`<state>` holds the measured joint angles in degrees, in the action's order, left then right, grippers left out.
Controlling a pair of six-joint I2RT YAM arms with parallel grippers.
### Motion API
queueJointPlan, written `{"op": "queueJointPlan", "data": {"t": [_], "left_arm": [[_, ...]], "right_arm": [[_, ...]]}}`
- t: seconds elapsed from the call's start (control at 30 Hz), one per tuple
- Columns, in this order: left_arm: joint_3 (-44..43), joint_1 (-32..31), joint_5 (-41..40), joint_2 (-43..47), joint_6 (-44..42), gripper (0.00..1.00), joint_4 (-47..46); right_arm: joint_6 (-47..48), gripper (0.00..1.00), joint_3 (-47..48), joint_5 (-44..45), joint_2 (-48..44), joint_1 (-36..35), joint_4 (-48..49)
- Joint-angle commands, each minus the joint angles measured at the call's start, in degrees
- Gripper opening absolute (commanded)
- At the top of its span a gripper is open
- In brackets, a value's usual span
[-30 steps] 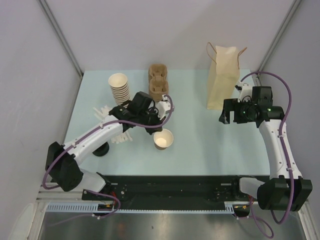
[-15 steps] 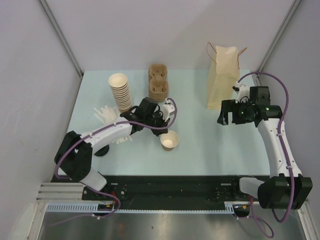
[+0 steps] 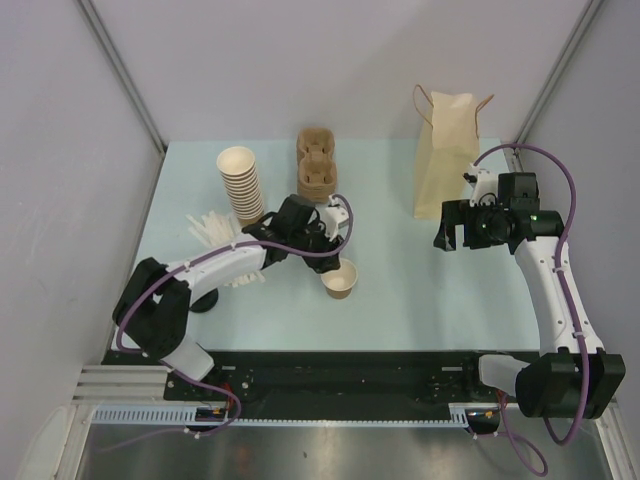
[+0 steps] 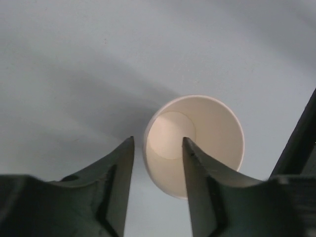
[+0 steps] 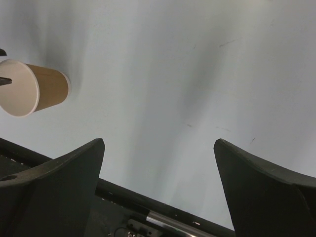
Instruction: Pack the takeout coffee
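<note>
Table (image 3: 420, 300): bare surface runs from the cup (image 3: 340, 281) rightward to the right edge and forward to the near edge, where a black rail (image 3: 350, 372) lies. The far-left quarter is crowded, with the stack (image 3: 240, 180) and the carrier (image 3: 316, 170) side by side near the far edge. The bag (image 3: 445, 160) stands upright toward the far-right corner (handles up).

Cup: about mid-width on the table, nearer the near edge than the far. It is lidless, with its base down, mouth up and long axis vertical.

Left gripper (image 4: 158, 143): at the cup's far rim, fingers parted. One finger is outside the wall, the other in front of the mouth. A sliver of table shows between the outer finger and the rim, so the wall is not pinched.

Right gripper (image 5: 159, 143): above the table in front of the bag, well apart from the cup. Its fingers are spread wide with nothing between them.
</note>
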<state>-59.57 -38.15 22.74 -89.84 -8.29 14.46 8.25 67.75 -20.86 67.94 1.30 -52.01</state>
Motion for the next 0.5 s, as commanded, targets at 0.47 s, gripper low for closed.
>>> {"op": "queueJointPlan", "data": {"t": [0.47], "left_arm": [[-17.2, 45.4, 12.6, 21.5, -30.2, 0.95, 47.8]], "right_arm": [[2.1, 1.0, 2.4, 0.4, -1.5, -2.8, -0.3]]}}
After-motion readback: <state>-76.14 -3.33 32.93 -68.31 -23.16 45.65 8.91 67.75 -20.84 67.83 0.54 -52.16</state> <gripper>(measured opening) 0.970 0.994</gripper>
